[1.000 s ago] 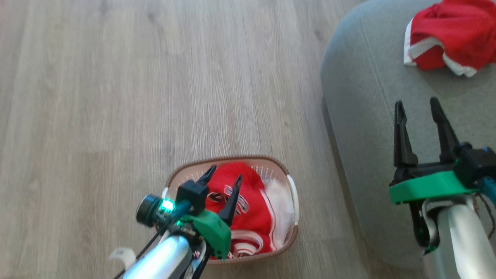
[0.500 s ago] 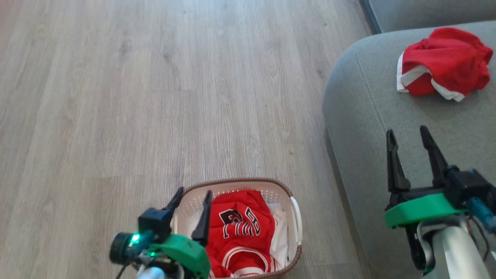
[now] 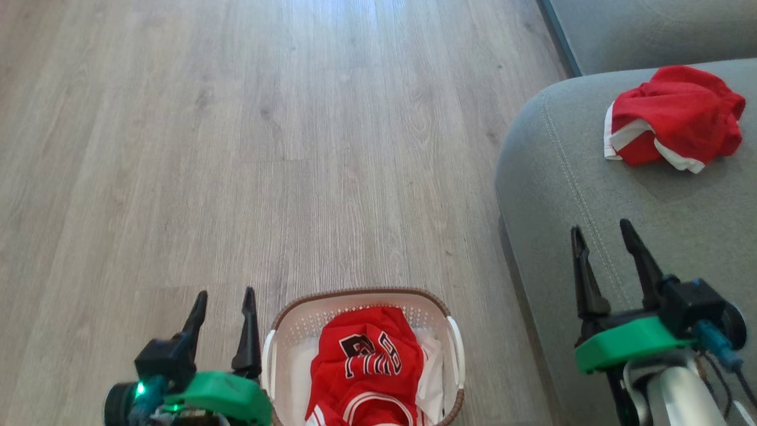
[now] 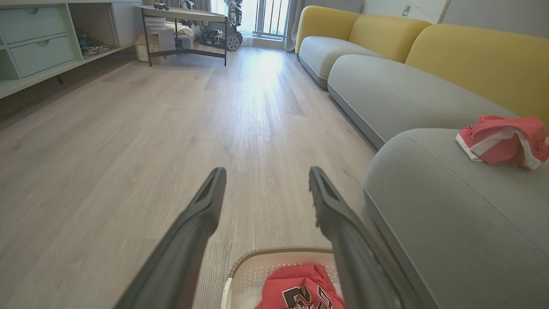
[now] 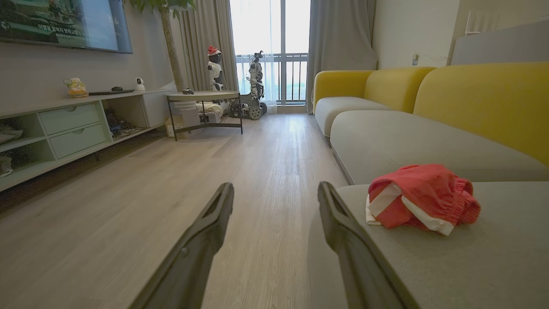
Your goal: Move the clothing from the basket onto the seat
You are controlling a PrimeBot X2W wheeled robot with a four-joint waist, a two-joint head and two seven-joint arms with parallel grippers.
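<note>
In the head view, the left gripper (image 3: 226, 293) hangs over the wooden floor (image 3: 236, 148) just beside the basket (image 3: 361, 293), jaws spread wide and empty. The red jersey (image 3: 366, 361) with dark lettering lies heaped inside the basket, and white fabric shows beneath it. The right gripper (image 3: 600, 228), equally wide and empty, hovers over the near edge of the seat (image 3: 591, 195), where the red shorts (image 3: 674, 115) already lie well apart from it. The step in hand looks like fetching the jersey, so the left arm should swing in over the basket and come straight down on the highest fold, clear of the brown rim. In the left wrist view, the left gripper (image 4: 266, 171) points along the floor, with the basket (image 4: 274, 254) and jersey (image 4: 300, 287) low between its fingers. It needs tilting down before it pinches, and a deep bite should stop loose cloth from dragging the light basket. In the right wrist view, the right gripper (image 5: 275, 186) faces down the room, with the shorts (image 5: 422, 197) on the seat (image 5: 472, 257) to one side. The bare cushion nearer the robot is probably the better drop spot.
</note>
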